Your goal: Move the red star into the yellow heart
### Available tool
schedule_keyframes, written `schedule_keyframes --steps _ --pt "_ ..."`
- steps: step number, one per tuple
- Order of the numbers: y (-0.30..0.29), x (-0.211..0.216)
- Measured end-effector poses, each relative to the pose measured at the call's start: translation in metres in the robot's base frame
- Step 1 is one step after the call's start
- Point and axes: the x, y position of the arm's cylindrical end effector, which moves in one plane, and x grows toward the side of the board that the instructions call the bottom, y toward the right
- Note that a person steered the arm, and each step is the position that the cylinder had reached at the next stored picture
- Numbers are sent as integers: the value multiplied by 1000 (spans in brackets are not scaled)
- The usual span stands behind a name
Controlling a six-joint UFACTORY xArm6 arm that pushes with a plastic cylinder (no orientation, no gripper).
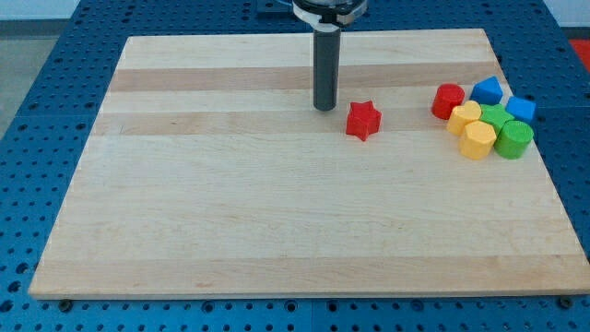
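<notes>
Worktop [277,240] nearest: plain pale wood, smooth, looks low-friction. No pincer fitted, so nothing to open, shut or hold; only a straight dark rod ending in my tip [324,109], set down toward the far edge, roughly midway along it.

Red star [363,120] just beside my tip on the view's right, a shade closer to the near edge. Small gap, not touching. Probably light rigid plastic: should slide easily, but likely to spin if struck off-centre on one point. No grasp possible. Best contact looks like the star's left side, in a notch between two points, with the push line through its centre.

Yellow heart [466,117], shape only guessed at this size, in the cluster by the right edge toward the far right corner. Packed against red block [448,100], green block [495,116] and second yellow block [477,140]. Well apart from the star; near-straight push rightward.
</notes>
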Motion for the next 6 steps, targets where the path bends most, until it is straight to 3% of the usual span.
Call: schedule_keyframes --steps 2,6 --pt "30 46" --pt "153 53"
